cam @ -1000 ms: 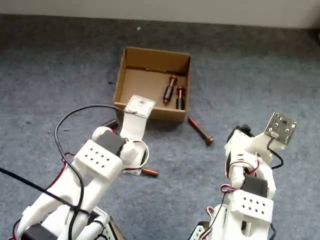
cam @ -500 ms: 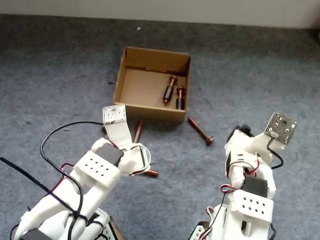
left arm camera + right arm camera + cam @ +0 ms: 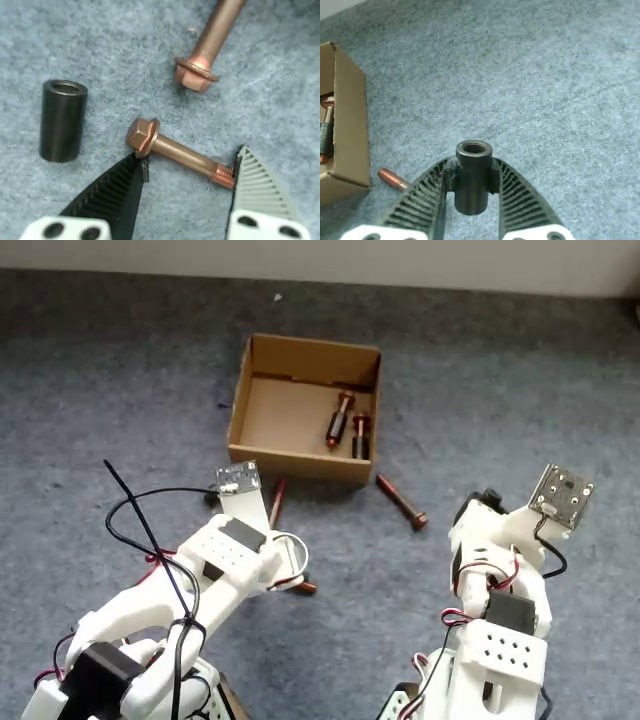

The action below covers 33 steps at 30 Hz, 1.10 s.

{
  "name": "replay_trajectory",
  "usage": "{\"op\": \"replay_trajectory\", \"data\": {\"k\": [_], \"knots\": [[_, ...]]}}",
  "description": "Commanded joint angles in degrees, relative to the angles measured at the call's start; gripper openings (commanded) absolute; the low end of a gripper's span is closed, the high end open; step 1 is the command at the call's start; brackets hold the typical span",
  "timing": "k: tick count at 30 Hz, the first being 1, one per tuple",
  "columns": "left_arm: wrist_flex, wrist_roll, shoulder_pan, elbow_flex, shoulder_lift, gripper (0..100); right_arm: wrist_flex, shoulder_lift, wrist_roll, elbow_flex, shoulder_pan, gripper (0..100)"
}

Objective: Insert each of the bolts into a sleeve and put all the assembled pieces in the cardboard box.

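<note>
My left gripper (image 3: 191,162) is open, low over the carpet, its fingers on either side of a copper bolt (image 3: 177,156) lying flat. A black sleeve (image 3: 62,120) lies beside that bolt, and a second bolt (image 3: 210,45) lies beyond it. My right gripper (image 3: 473,167) is shut on another black sleeve (image 3: 473,175), held upright above the carpet. The cardboard box (image 3: 305,405) holds two assembled pieces (image 3: 340,418). One more bolt (image 3: 402,502) lies on the carpet between the box and the right arm.
Grey carpet covers the whole floor. A bolt (image 3: 275,502) lies just in front of the box wall, next to the left arm's wrist. A black cable (image 3: 130,515) loops beside the left arm. The box corner (image 3: 350,125) sits off to one side of the right gripper.
The left arm's wrist swung left, away from the box front, then settled lower over the bolts, uncovering the bolt by the box. The right arm has kept still.
</note>
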Motion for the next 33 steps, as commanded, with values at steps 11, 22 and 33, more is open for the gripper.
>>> {"op": "replay_trajectory", "data": {"k": [11,22,33], "knots": [[-3.7,2.5,-6.5,-0.6,0.8,11,-1.4,-0.8,0.6,-0.2,0.2,0.9],[-4.1,1.0,-6.3,-0.6,0.2,1,-1.4,-0.8,0.6,-0.2,0.2,0.9],[-4.0,-3.5,-7.5,0.7,-16.2,1,4.4,-1.1,6.0,-0.9,-4.6,0.8]]}}
